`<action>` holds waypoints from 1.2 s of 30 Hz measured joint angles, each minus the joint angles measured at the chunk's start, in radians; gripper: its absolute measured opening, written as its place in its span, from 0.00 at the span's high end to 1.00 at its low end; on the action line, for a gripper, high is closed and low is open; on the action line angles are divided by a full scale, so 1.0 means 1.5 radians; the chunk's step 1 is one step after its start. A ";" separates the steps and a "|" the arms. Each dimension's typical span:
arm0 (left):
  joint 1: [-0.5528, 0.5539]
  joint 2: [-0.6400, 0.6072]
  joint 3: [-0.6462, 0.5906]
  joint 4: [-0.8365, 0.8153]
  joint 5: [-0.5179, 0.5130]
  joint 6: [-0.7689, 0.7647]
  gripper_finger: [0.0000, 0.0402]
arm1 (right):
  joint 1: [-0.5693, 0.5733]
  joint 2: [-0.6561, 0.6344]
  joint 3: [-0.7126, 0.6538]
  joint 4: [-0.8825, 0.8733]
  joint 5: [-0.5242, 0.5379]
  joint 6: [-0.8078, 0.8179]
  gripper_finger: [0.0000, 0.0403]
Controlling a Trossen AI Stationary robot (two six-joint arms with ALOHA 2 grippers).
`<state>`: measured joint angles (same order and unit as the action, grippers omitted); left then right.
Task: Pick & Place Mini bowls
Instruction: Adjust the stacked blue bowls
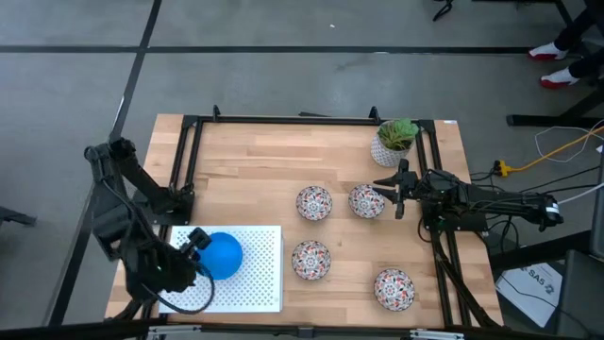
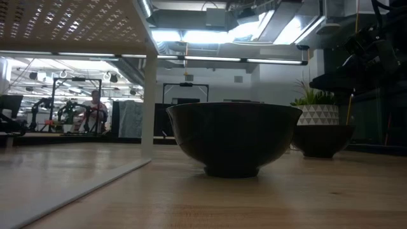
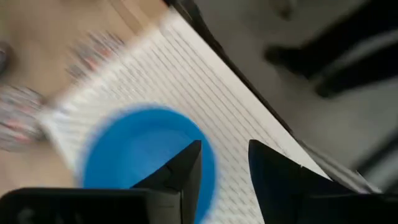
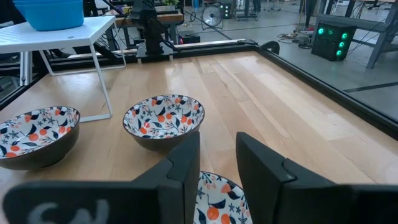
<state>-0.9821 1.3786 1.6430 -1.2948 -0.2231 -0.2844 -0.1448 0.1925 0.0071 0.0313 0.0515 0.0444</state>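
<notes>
A bright blue mini bowl (image 1: 223,255) (image 3: 140,152) rests by its base on a white perforated rack (image 1: 255,279) at the table's near left. My left gripper (image 1: 195,240) (image 3: 225,168) hovers open at the bowl's left rim, with the bowl's edge and the rack showing between its fingers. Several white floral mini bowls stand on the wood: (image 1: 313,202), (image 1: 366,200), (image 1: 310,260), (image 1: 394,288). My right gripper (image 1: 396,194) (image 4: 217,168) waits open at the right side, just beside the bowl (image 4: 214,202) nearest it, holding nothing.
A white pot with a green plant (image 1: 394,142) stands at the far right corner. The rack stands on thin legs (image 2: 148,102) above the table. A black frame (image 1: 283,120) borders the tabletop. Bare wood lies in the far left and centre.
</notes>
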 joint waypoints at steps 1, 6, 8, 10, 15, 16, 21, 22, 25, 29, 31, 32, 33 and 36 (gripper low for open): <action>0.000 -0.001 0.014 0.004 -0.027 0.011 0.69 | 0.000 0.000 0.000 0.000 0.000 0.000 0.74; 0.019 -0.007 0.042 0.065 -0.161 0.080 0.70 | 0.000 0.000 0.000 0.000 0.000 0.000 0.74; 0.043 -0.005 0.042 0.089 -0.177 0.088 0.71 | 0.000 0.000 0.000 0.000 0.000 0.000 0.74; 0.077 0.002 0.042 0.104 -0.167 0.087 0.72 | 0.000 0.000 0.000 0.000 0.000 0.000 0.74; 0.170 0.036 0.042 0.113 -0.104 0.088 0.74 | 0.000 0.000 0.000 0.000 0.000 0.000 0.74; 0.188 0.045 0.042 0.113 -0.094 0.092 0.74 | 0.000 0.000 0.000 0.000 0.000 0.000 0.74; 0.259 0.096 0.042 0.091 -0.029 0.115 0.74 | 0.000 0.000 0.000 0.000 0.000 0.000 0.74; 0.269 0.106 0.042 0.079 -0.018 0.117 0.74 | 0.000 0.000 0.000 0.000 0.000 0.000 0.74; 0.292 0.137 0.041 0.038 0.012 0.117 0.74 | 0.000 0.000 0.000 0.000 0.000 0.000 0.74; 0.304 0.167 0.041 0.009 0.010 0.123 0.76 | 0.000 0.000 0.000 0.000 0.000 0.000 0.74; 0.304 0.173 0.041 0.003 0.006 0.140 0.78 | 0.000 0.000 0.000 0.000 0.000 0.000 0.74; 0.305 0.173 0.041 0.001 0.006 0.146 0.78 | 0.000 0.000 0.000 0.000 0.000 0.000 0.74; 0.306 0.172 0.041 0.000 0.007 0.152 0.79 | 0.000 0.000 0.000 0.000 0.000 0.000 0.74; 0.314 0.170 0.041 -0.012 0.006 0.163 0.82 | 0.000 0.000 0.000 0.000 0.000 0.000 0.74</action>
<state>-0.5118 1.6334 1.7046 -1.3127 -0.2136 -0.0402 -0.1447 0.1925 0.0071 0.0311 0.0517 0.0444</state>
